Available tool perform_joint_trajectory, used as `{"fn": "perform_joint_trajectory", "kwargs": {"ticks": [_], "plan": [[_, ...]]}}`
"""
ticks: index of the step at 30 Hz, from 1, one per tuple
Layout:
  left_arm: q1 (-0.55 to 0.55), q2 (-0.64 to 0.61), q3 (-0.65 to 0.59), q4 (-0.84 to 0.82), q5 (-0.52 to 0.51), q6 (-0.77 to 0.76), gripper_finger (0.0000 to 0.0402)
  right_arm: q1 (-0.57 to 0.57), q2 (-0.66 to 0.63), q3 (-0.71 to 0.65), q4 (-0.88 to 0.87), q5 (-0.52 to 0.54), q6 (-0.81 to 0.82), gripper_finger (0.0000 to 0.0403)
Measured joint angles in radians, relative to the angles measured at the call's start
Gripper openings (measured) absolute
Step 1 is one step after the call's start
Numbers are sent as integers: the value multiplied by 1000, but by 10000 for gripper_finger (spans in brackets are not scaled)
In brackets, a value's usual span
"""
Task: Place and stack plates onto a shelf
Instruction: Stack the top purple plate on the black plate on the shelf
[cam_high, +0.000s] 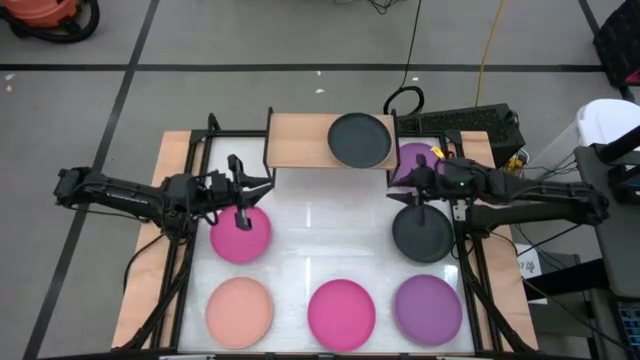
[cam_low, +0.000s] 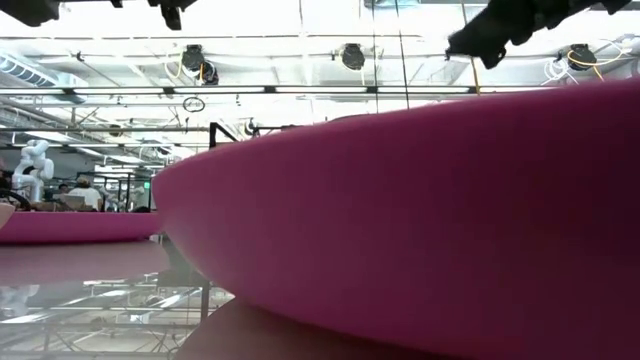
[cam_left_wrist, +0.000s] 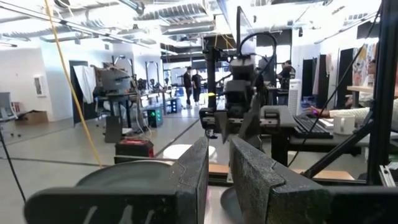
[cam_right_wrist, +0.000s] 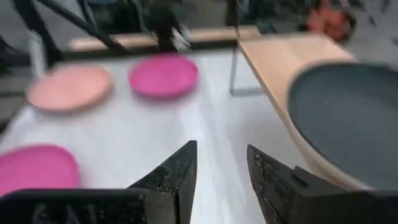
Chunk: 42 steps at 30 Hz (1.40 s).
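Observation:
The shelf (cam_high: 300, 142) stands at the table's far edge with a black plate (cam_high: 360, 140) flat on its right half. A purple plate (cam_high: 415, 158) lies beside the shelf, half hidden by my right arm. On the table lie a magenta plate (cam_high: 240, 238), a black plate (cam_high: 422, 233), and near the front a peach (cam_high: 240, 310), a magenta (cam_high: 341, 313) and a purple plate (cam_high: 428, 308). My left gripper (cam_left_wrist: 219, 171) hovers level above the far magenta plate, with a narrow gap between its fingers. My right gripper (cam_right_wrist: 221, 165) is open and empty above the table, between the shelf and the black plate.
Black frame bars run along the table's left and right sides (cam_high: 190, 250). The shelf's thin black legs (cam_right_wrist: 233, 68) stand on the white top. Free white surface (cam_high: 330, 225) lies between the two arms. Cables sit beyond the far right corner, and a keyboard off to the right of the near right corner.

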Motion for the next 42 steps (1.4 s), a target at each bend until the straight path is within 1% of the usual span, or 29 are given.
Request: {"fn": "perform_joint_trajectory", "kwargs": {"ticks": [2, 6, 18, 22, 26, 29, 32, 38, 42], "plan": [[0, 0, 0, -7, 0, 0, 72, 0, 23, 23, -82, 22, 0, 125], [0, 0, 0, -11, 1, -18, 72, 0, 52, 32, -191, 20, 24, 125], [0, 0, 0, -29, 2, -53, 72, 0, 121, 32, -465, 25, 202, 125], [0, 0, 0, -29, 2, -52, 72, -7, 159, 31, -543, 108, 248, 125], [0, 0, 0, -29, 2, -52, 72, -43, 205, -7, -555, 147, 248, 125], [0, 0, 0, -36, 2, -52, 72, -83, 253, -39, -551, 150, 244, 125], [0, 0, 0, -41, 2, -54, 72, -125, 305, -42, -539, 152, 243, 125], [0, 0, 0, -45, 2, -69, 72, -207, 384, -42, -544, 227, 285, 125], [0, 0, 0, -47, 2, -70, 72, -249, 416, -42, -472, 229, 295, 125]]}}
